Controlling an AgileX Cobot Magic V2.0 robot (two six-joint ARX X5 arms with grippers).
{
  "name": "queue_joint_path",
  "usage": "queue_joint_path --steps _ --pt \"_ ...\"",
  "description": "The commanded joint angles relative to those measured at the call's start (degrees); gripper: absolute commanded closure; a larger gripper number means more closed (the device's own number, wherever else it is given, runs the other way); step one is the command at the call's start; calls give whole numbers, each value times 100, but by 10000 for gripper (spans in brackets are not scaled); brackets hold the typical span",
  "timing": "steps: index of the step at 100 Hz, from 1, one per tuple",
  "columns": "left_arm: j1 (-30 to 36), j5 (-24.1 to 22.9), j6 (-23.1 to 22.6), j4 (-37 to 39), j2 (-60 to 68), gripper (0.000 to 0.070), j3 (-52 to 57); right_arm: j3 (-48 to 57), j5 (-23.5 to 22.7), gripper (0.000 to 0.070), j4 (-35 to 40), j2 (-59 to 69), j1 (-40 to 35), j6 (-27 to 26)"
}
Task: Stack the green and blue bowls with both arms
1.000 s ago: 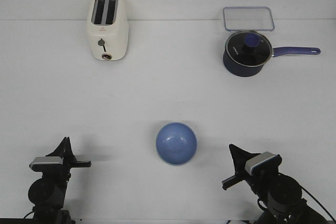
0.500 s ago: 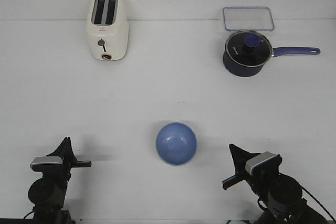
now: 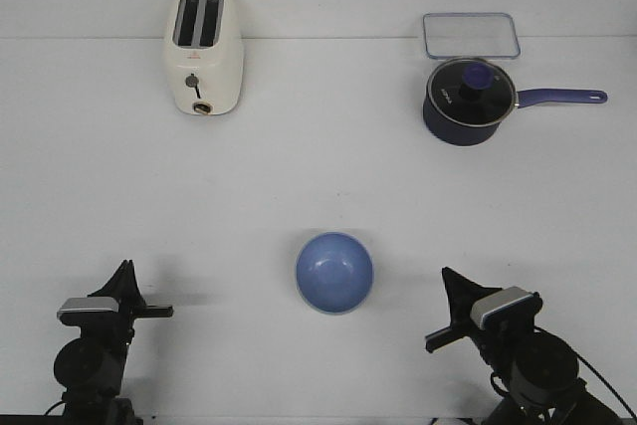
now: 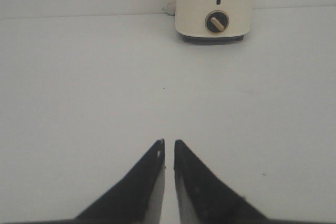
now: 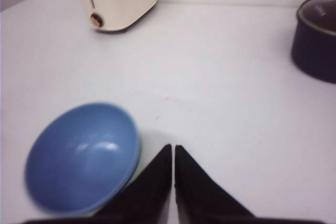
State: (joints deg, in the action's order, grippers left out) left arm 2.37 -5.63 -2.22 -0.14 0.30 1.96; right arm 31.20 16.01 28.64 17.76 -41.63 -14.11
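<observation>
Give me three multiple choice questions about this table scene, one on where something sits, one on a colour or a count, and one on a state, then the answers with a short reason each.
1. Where is the blue bowl?
A. Near edge, between the two arms
B. Beside the toaster
C. Inside the saucepan

2. How many bowls show in the front view?
A. Three
B. One
C. Two

3. How does the saucepan stand?
A. Tipped on its side
B. Open, lid beside it
C. Upright, lid on

Answers:
1. A, it lies between the left gripper and right gripper, far from the toaster.
2. B, only the blue one is seen; no green bowl appears.
3. C, the glass lid with its blue knob sits on top.
</observation>
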Motion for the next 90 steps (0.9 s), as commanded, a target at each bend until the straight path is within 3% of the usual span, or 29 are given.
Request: queue_joint_path --steps 1,10,20,36,59,90 --pt "-13 22 2 61 -13 685 -116 15 -2 690 -61 -57 323 424" --pt "-11 22 2 63 -13 685 -116 -221 -328 690 -389 -197 1213 706" --pt "-13 22 2 63 -13 685 -116 -887 -802 690 -1248 -540 2389 1005" --pt "-13 22 2 63 -11 685 -116 -2052 -1696 690 -1971 -1311 3840 1029" --pt "-13 22 2 61 -11 685 -116 -3040 -1753 690 -2524 -1762 4207 979" --pt "-11 22 2 52 -11 685 -114 -3047 -1755 690 -2232 -1768 4207 1082"
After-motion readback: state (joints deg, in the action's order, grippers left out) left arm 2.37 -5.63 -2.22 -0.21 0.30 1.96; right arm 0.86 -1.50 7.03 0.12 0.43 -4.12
